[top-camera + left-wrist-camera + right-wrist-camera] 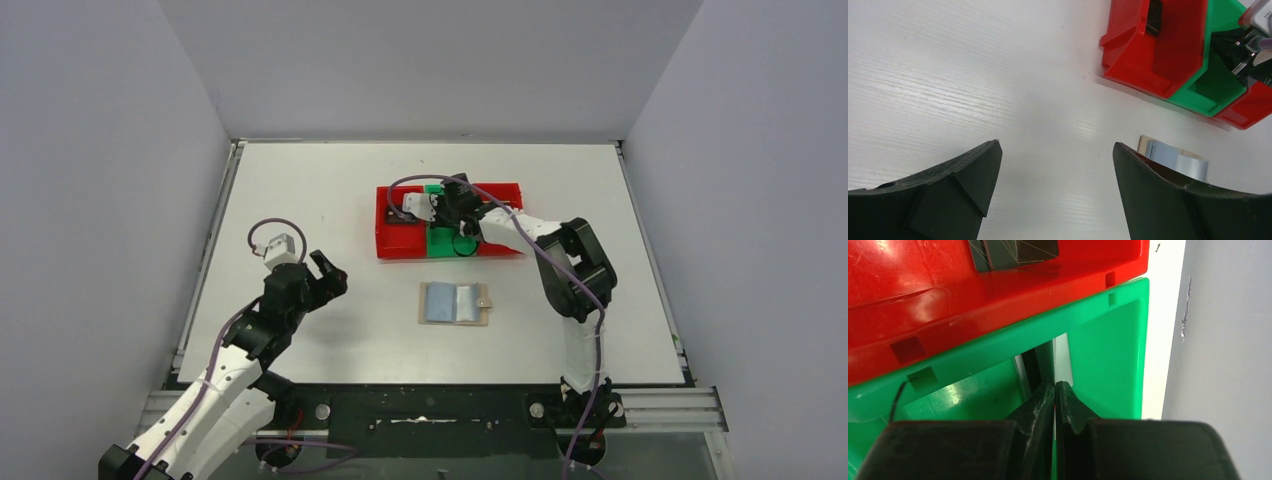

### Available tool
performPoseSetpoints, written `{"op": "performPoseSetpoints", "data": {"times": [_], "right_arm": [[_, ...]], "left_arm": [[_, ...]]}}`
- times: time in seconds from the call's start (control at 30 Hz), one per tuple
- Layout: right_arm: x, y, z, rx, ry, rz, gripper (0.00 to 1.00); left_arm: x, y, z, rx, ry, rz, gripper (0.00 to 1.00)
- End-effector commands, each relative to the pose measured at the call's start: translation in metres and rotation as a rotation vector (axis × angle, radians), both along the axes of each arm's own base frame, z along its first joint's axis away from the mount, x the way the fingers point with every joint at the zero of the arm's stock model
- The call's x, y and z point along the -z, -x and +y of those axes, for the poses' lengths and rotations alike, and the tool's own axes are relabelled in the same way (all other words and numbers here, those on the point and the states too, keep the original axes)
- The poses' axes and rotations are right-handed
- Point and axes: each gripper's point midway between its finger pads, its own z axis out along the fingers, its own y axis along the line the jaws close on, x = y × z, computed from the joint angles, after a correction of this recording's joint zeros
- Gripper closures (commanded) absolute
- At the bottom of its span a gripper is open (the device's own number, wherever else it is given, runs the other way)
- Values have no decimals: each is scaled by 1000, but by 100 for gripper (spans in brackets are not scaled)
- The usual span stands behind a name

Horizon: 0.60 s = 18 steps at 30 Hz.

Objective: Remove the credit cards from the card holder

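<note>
Surface: a white table with a faint grain, and a metal rail along its near edge.
Room: plain grey walls close off the left, far and right sides.
Bins: two red bins with a green bin between them stand touching in one block past the middle of the table.
Card holder: the card holder lies open and flat on the table, light blue lining up and snap tab to its right. It is near the bins on their near side and apart from both arms.
Left gripper: the left gripper hangs over bare table well left of the holder, fingers spread wide with nothing between them.
Right gripper: the right gripper reaches down into the green bin.
Only in the right wrist view: the fingers are pressed almost together, pinching a silver-grey card that stands edge-on against the green wall. A dark strip runs beside it; whether that is another card cannot be told. A dark card lies in the red bin beyond.
Only in the left wrist view: the spread tips frame bare table, with a corner of the holder behind the right finger. The dark card leans inside the left red bin.
</note>
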Motion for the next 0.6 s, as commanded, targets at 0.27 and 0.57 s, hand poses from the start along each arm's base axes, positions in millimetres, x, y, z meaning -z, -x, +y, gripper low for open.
{"op": "performPoseSetpoints", "data": {"times": [0.27,0.57], "right_arm": [[-19,-28,1,-12,-1,-124,93],[-7,-23,-1,-34,14,-74,78]], "left_arm": [[-21,-9,1,-14,10,-53,17],[-19,-10,-1,-3,4,-44,17]]}}
